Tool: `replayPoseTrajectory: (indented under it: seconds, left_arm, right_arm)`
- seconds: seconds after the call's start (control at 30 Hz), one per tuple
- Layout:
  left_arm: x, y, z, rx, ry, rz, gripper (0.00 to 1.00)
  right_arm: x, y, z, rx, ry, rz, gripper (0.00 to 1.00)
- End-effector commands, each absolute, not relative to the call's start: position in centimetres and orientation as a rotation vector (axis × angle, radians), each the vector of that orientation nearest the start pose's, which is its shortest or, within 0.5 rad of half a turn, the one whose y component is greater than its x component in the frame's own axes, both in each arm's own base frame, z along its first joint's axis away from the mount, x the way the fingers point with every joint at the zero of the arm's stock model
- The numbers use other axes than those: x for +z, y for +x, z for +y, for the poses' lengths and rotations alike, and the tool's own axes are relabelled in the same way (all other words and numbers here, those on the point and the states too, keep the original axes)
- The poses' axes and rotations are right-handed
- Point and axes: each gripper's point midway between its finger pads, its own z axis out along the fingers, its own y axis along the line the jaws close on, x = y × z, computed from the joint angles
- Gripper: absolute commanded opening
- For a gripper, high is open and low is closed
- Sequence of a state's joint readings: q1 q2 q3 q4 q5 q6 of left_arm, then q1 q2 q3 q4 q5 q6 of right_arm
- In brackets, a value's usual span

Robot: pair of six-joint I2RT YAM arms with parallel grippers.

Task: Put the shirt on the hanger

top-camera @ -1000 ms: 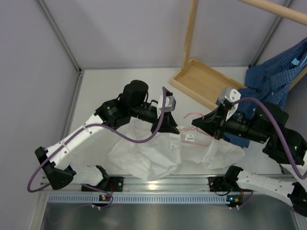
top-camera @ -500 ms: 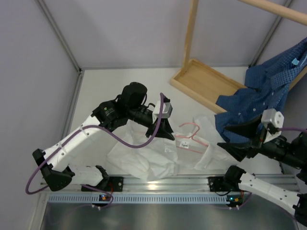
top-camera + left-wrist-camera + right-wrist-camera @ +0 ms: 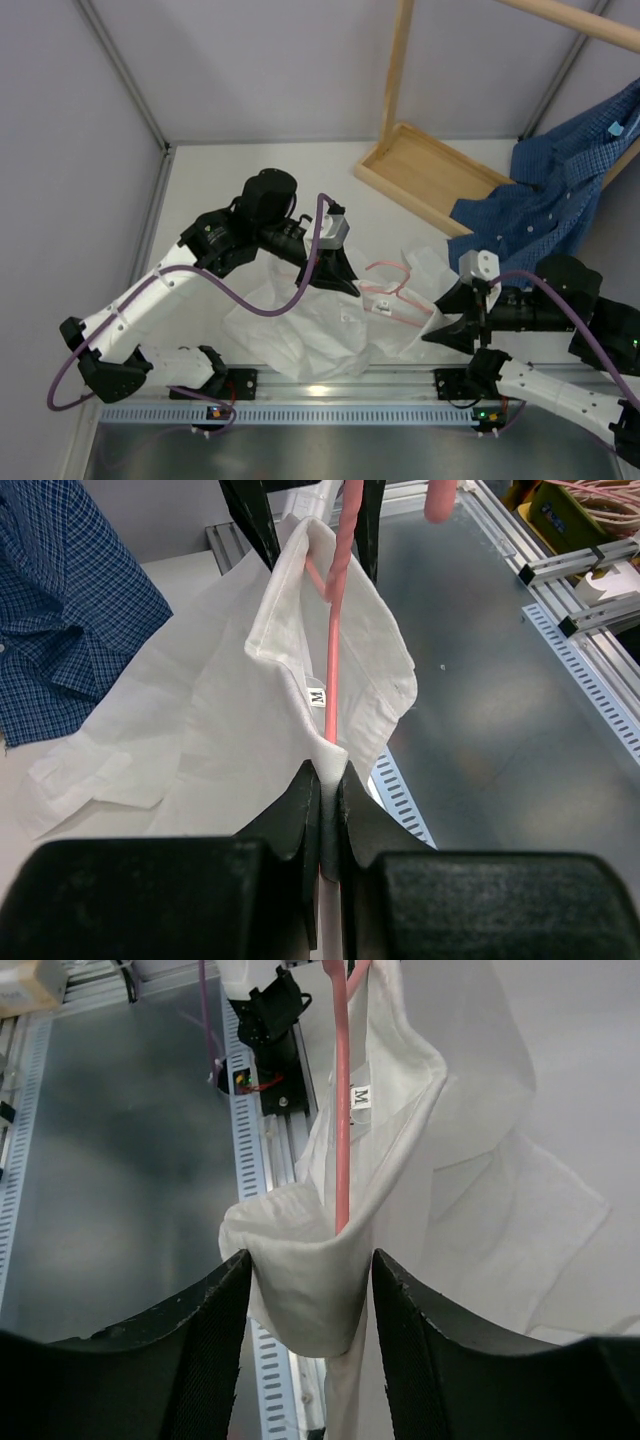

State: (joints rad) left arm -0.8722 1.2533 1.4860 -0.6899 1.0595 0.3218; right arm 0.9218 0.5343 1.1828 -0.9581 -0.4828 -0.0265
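Left end effector pinches shirt and hanger (right end effector spread).

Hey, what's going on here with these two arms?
Two robot arms are working a white shirt onto a pink wire hanger. The left gripper is shut on shirt fabric where the hanger wire runs in; the right gripper is open, fingers either side of a fold. Most of the shirt lies crumpled on the table.

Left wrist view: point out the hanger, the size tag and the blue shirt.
hanger (image 3: 333,660), left wrist view, on its straight pink wire.
size tag (image 3: 316,697), left wrist view, on the printed M.
blue shirt (image 3: 70,610), left wrist view, middle of the checked fabric.
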Motion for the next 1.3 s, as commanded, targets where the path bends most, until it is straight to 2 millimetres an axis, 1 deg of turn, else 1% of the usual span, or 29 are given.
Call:
replayPoseTrajectory:
  seconds: [0.0, 0.17, 0.23, 0.27, 0.33, 0.43, 0.5, 0.53, 0.57, 0.6, 0.63, 0.67, 0.7, 0.73, 0.77, 0.8, 0.87, 0.9, 0.93, 0.97, 1.0, 1.03, 1.07, 1.1, 1.13, 1.17, 1.2, 1.23, 1.27]
  left_arm:
    - [39.9, 6.6, -31.5, -1.425, 1.671, 1.037, 0.0]
    - [40.0, 6.9, -31.5, -1.416, 1.661, 1.052, 0.0]
    - [40.2, 7.1, -31.6, -1.413, 1.652, 1.064, 0.0]
    - [40.4, 7.2, -31.5, -1.406, 1.646, 1.065, 0.0]
    - [40.8, 7.5, -31.5, -1.411, 1.633, 1.072, 0.0]
    - [41.7, 8.3, -31.5, -1.402, 1.588, 1.089, 0.0]
    - [42.3, 9.4, -31.7, -1.368, 1.527, 1.119, 0.01]
    - [42.5, 9.9, -31.8, -1.35, 1.496, 1.139, 0.19]
    - [42.9, 10.4, -31.8, -1.331, 1.464, 1.152, 0.24]
    - [43.1, 11.5, -32.1, -1.292, 1.405, 1.186, 0.25]
    - [43.4, 12.0, -32.1, -1.27, 1.373, 1.201, 0.34]
    - [43.8, 12.6, -31.9, -1.242, 1.333, 1.22, 0.48]
    - [44.2, 14.1, -31.8, -1.181, 1.243, 1.28, 0.64]
    - [44.8, 15.0, -31.7, -1.143, 1.187, 1.291, 0.76]
    - [45.5, 15.8, -31.4, -1.105, 1.132, 1.307, 0.93]
    - [46.3, 17.3, -30.5, -1.025, 1.034, 1.336, 0.98]
    - [48.1, 18.4, -29.2, -0.961, 0.907, 1.354, 0.98]
    - [49.2, 18.6, -27.9, -0.933, 0.827, 1.36, 0.98]
    - [50.0, 20.5, -26.1, -0.838, 0.68, 1.387, 0.98]
    - [50.4, 21.2, -24.8, -0.794, 0.586, 1.404, 0.98]
    - [50.5, 22.1, -23.3, -0.764, 0.456, 1.44, 0.98]
    - [51.2, 22.1, -20.8, -0.722, 0.337, 1.437, 0.98]
    - [51.0, 23.0, -18.1, -0.631, 0.196, 1.456, 0.98]
    - [49.4, 23.1, -17.4, -0.606, 0.166, 1.484, 0.98]
    - [49.6, 21.9, -15.8, -0.607, 0.142, 1.456, 0.98]
    - [49.0, 21.6, -15.4, -0.604, 0.143, 1.46, 0.98]
    - [46.6, 21.5, -15.4, -0.589, 0.158, 1.503, 0.98]
    - [45.7, 21.1, -15.0, -0.587, 0.157, 1.514, 0.98]
    - [45.4, 20.3, -13.9, -0.59, 0.143, 1.507, 0.98]
  right_arm:
    - [33.8, 2.6, 18.3, 1.089, -1.268, 1.502, 0.48]
    - [33.8, 3.3, 19.0, 1.08, -1.265, 1.509, 0.31]
    - [33.6, 3.8, 19.1, 1.058, -1.255, 1.526, 0.2]
    - [33.6, 4.5, 18.9, 1.023, -1.224, 1.545, 0.16]
    - [33.8, 5.2, 18.7, 0.99, -1.19, 1.558, 0.01]
    - [34.5, 5.9, 18.2, 0.944, -1.137, 1.557, 0.0]
    - [35.0, 6.6, 17.8, 0.909, -1.09, 1.557, 0.0]
    - [35.4, 6.8, 17.5, 0.896, -1.071, 1.55, 0.0]
    - [35.7, 7.5, 17.2, 0.86, -1.031, 1.559, 0.0]
    - [36.2, 7.7, 16.8, 0.842, -1.006, 1.552, 0.0]
    - [36.5, 8.0, 16.5, 0.823, -0.983, 1.552, 0.0]
    - [36.7, 8.7, 16.1, 0.789, -0.943, 1.56, 0.0]
    - [37.2, 9.0, 15.8, 0.773, -0.916, 1.553, 0.0]
    - [37.7, 9.1, 15.5, 0.765, -0.897, 1.542, 0.0]
    - [38.0, 9.5, 15.2, 0.744, -0.874, 1.543, 0.0]
    - [38.6, 9.6, 15.1, 0.738, -0.857, 1.534, 0.0]
    - [39.1, 10.4, 14.4, 0.696, -0.807, 1.542, 0.0]
    - [39.5, 10.8, 14.3, 0.682, -0.782, 1.547, 0.0]
    - [39.7, 11.5, 13.9, 0.646, -0.745, 1.559, 0.0]
    - [40.0, 12.6, 13.1, 0.586, -0.678, 1.577, 0.0]
    - [40.4, 13.5, 12.8, 0.561, -0.616, 1.604, 0.0]
    - [42.0, 13.9, 12.0, 0.54, -0.553, 1.586, 0.0]
    - [42.9, 14.9, 10.7, 0.479, -0.461, 1.591, 0.0]
    - [45.0, 15.3, 10.1, 0.467, -0.407, 1.565, 0.0]
    - [46.4, 15.8, 8.8, 0.422, -0.329, 1.551, 0.0]
    - [47.7, 16.0, 8.2, 0.412, -0.289, 1.531, 0.0]
    - [50.5, 16.0, 7.3, 0.409, -0.238, 1.488, 0.0]
    - [51.8, 16.2, 6.6, 0.389, -0.205, 1.47, 0.0]
    - [52.9, 16.6, 5.0, 0.323, -0.138, 1.458, 0.0]
